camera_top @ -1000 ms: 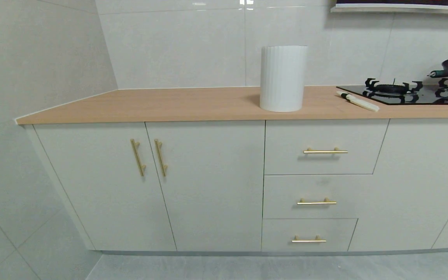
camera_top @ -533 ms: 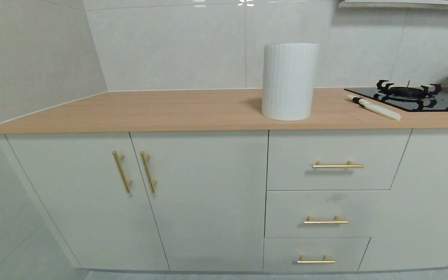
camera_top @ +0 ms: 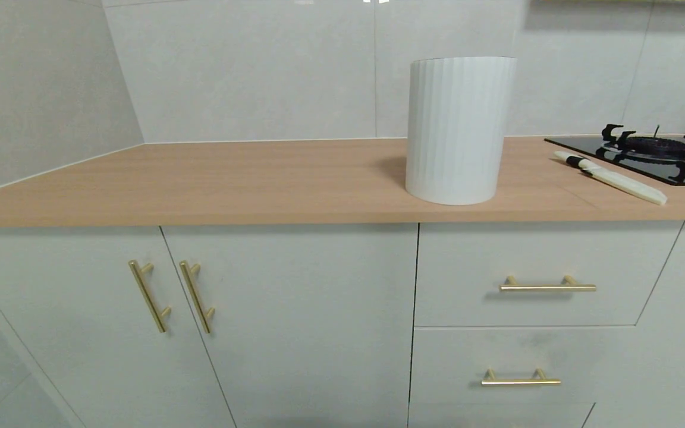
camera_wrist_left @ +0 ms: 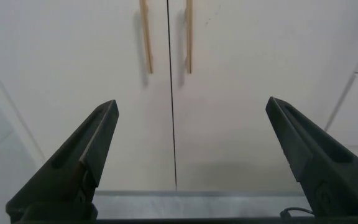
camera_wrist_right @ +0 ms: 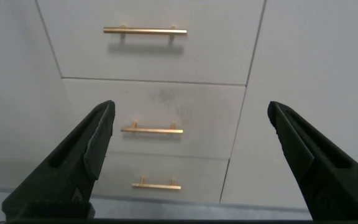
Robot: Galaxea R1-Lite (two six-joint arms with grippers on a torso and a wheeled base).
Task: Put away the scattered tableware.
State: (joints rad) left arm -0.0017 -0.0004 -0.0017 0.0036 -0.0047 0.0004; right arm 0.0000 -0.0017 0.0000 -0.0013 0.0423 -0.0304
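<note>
In the head view, a long wooden counter runs along a tiled wall. A tall white pot with ribbed sides stands upright on it. A white knife with a dark band lies flat on the counter. It is to the right of the tall white pot and apart from it, just beside the corner of the black stove. Under the counter are two cupboard doors, shut, with two gold handles close together where the doors meet. To the right of the doors are drawers, one above the other, all shut, and each has a gold bar on its front. In the left wrist view, the left gripper is low down and faces the cupboard doors. Its two dark fingers are spread far apart, and there is nothing between them. The crack between the two doors shows in the gap, and a strip of grey floor shows under the doors. In the right wrist view, the right gripper is also low down and faces the drawers. Three drawer fronts show here, stacked up. Its fingers are spread far apart too, and they hold nothing.
</note>
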